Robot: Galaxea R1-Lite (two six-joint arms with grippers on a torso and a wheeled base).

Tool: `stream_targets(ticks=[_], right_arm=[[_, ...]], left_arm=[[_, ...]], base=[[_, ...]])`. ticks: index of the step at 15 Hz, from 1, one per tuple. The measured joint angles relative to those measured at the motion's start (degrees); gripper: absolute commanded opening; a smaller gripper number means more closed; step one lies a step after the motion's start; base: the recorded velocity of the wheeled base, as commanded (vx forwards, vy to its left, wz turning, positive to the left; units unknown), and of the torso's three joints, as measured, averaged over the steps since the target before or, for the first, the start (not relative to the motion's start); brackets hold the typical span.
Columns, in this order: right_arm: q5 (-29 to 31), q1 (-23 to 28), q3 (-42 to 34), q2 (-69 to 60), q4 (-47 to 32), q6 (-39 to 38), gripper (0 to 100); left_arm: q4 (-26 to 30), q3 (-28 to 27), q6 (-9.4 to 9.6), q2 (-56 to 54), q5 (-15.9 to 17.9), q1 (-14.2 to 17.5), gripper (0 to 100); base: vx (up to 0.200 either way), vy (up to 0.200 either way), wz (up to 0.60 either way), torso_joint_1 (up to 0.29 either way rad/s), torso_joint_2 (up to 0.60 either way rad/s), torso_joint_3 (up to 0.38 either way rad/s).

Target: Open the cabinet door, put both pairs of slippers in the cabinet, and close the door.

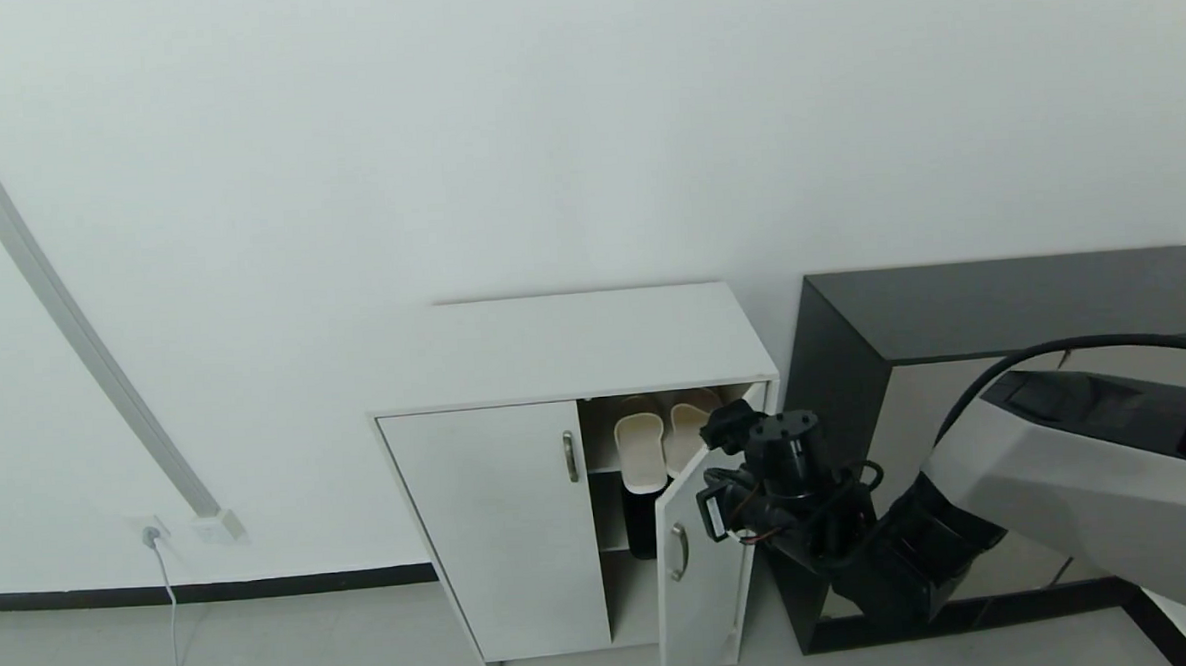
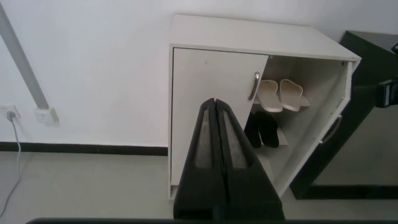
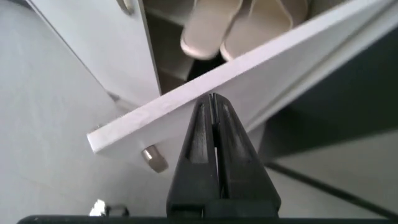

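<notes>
White slippers point(image 1: 642, 449) and black slippers point(image 2: 269, 130) are in; the 3 o'clock cabinet door point(image 1: 698, 569) needs shutting; left fingers point(image 2: 204, 137) and right fingers point(image 3: 200, 130) are pinched together, empty.

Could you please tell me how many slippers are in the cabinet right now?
4. Two beige slippers lie side by side on the cabinet's upper shelf; two black slippers lie together on the shelf below. The closed left door may hide others.

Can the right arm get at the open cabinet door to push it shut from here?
Probably yes. The right gripper, fingers shut, sits by the top edge of the door, on the side with the handle, and nothing lies between them.
</notes>
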State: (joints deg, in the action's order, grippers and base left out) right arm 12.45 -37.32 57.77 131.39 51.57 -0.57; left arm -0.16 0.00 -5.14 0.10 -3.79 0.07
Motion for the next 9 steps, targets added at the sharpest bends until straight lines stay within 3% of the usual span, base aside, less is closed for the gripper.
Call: stream_targets(ticks=[3,8,9], right_arm=[[-2.33,-0.02,-1.68,0.52,8.86,-0.02,0],[-12.20,0.09,-14.77,-3.22,18.82,0.09,0],[-12.78,0.16,-16.93,-4.24,19.63,0.06,0]], left_arm=[[0.02,0.00,-0.02,0.00,-0.06,-0.05,0],[0.00,0.00,0.04,0.00,0.02,0.00,0],[0.00,0.00,0.04,0.00,0.12,0.00,0]], base=[[0.000,0.000,0.00,0.000,0.00,0.000],[0.000,0.000,0.00,0.000,0.00,0.000],[0.200,0.000,0.00,-0.002,0.00,0.002]])
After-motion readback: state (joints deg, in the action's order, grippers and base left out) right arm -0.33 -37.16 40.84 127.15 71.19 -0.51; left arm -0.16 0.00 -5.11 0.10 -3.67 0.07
